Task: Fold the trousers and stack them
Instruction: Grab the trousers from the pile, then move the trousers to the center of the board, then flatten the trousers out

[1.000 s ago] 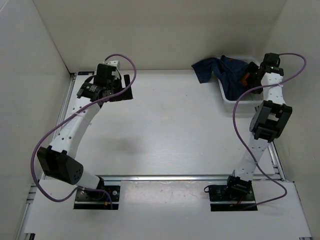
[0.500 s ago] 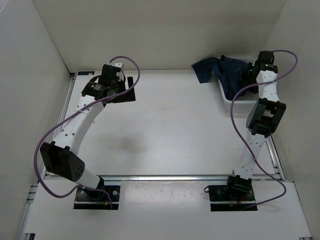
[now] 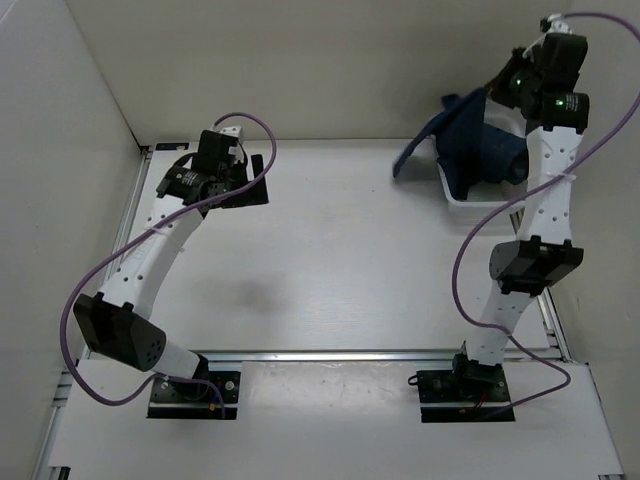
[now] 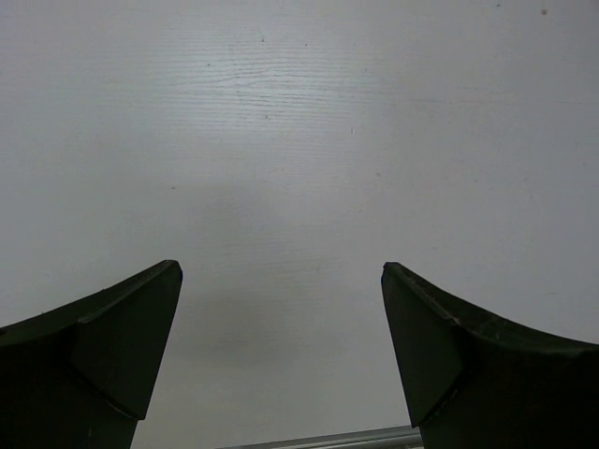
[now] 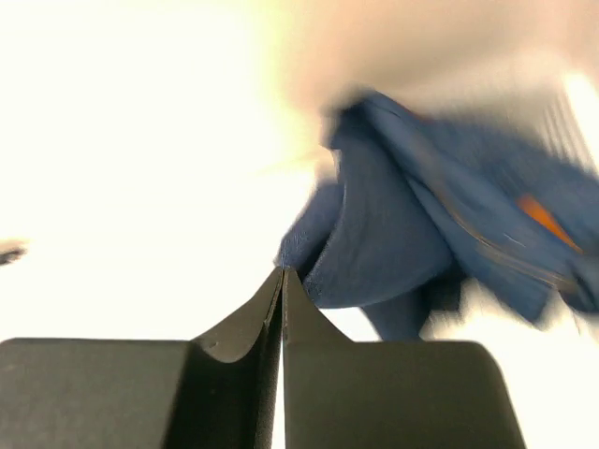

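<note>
The dark blue trousers (image 3: 468, 140) hang bunched in the air at the back right, their lower part still draped into the white basket (image 3: 478, 203). My right gripper (image 3: 503, 90) is raised above the basket and shut on a fold of the cloth. In the right wrist view the right gripper (image 5: 283, 272) has its tips pressed together at the edge of the trousers (image 5: 393, 234), which are blurred by motion, with an orange patch showing. My left gripper (image 3: 255, 176) is open over bare table at the back left, and the left gripper (image 4: 281, 281) has nothing between its fingers.
The white basket stands against the back right corner, close to the right wall. White walls enclose the table on the left, back and right. A metal rail (image 3: 350, 354) runs across in front of both arm bases.
My right gripper closed on the trousers in the basket and rose, pulling them upward. The left arm shifted only slightly and stayed open.
</note>
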Action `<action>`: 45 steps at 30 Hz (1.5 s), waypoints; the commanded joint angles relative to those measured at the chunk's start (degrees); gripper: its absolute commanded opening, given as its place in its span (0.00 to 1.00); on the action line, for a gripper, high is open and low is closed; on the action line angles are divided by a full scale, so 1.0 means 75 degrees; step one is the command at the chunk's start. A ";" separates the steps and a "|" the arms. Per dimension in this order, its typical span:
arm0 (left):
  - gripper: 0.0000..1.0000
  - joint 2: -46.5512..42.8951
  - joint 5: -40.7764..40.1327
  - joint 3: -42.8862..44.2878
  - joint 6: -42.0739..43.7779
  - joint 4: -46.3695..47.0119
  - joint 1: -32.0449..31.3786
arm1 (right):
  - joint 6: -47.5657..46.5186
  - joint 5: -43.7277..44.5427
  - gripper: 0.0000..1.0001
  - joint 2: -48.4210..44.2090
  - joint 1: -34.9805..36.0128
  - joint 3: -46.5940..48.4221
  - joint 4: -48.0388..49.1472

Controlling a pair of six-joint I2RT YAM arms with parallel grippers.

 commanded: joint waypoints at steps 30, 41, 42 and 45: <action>0.99 -0.1270 0.0575 -0.1708 -0.1054 -0.0589 0.0097 | 0.1004 0.0431 0.59 -0.7402 0.2094 -0.8830 -0.0874; 1.00 0.2747 0.0167 -0.0801 -0.2005 0.0456 -0.2682 | 0.1321 -0.1915 0.88 -0.7638 -0.0417 -1.1987 0.0134; 1.00 0.3006 0.0167 -0.0611 -0.2005 0.0456 -0.2682 | 0.1229 -0.1915 0.89 -0.7638 -0.0417 -1.1882 0.0134; 1.00 0.3616 -0.0068 -0.0142 -0.2074 0.0456 -0.2682 | 0.1110 -0.1915 0.91 -0.7720 -0.0417 -1.1436 -0.0123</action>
